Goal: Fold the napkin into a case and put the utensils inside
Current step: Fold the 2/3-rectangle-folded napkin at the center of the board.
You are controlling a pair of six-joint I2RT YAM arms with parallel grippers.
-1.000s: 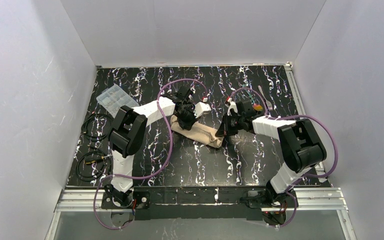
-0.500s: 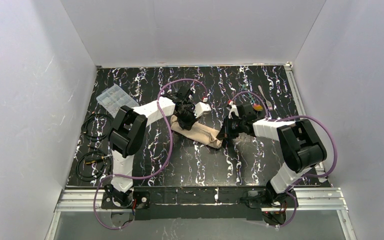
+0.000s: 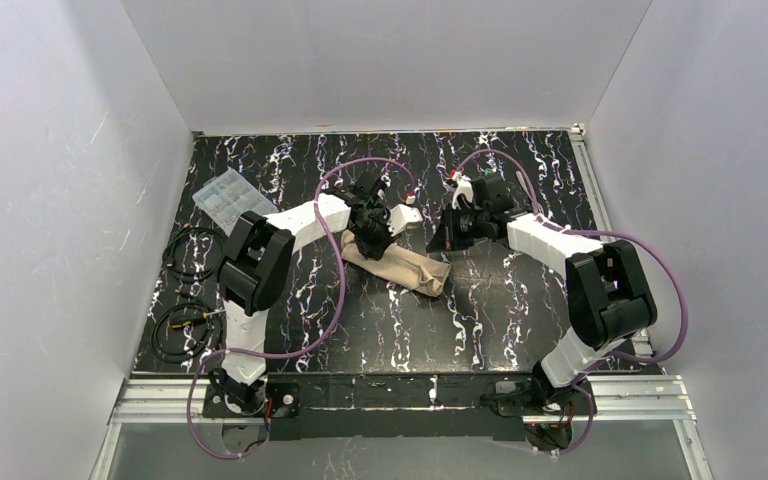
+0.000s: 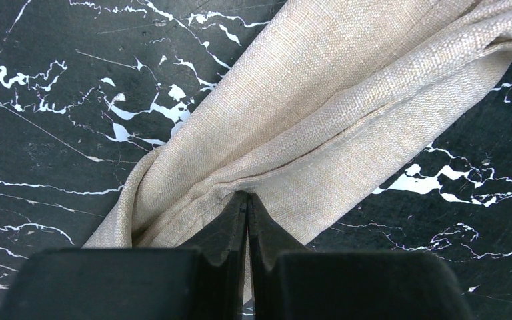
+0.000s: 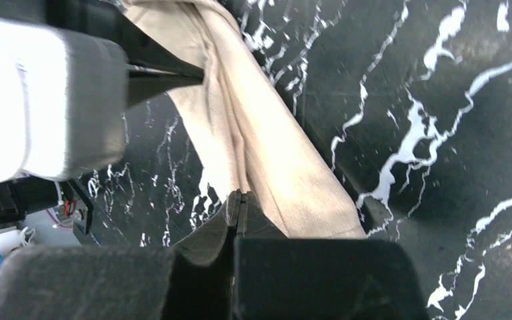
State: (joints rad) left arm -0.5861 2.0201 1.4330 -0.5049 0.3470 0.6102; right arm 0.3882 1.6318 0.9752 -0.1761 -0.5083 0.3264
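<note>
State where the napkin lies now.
In the top view, the napkin lies mid-table, its left end under the left hand, the right hand near its right end.

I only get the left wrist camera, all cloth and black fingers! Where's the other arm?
Observer: The right gripper, shut, is near the napkin's other end.
Operator: Is the whole napkin folded up?
Observer: Yes, it's a narrow strip lying slantwise on the table.
Operator: Anything else there?
Observer: A clear plastic box sits at the far left.
</note>
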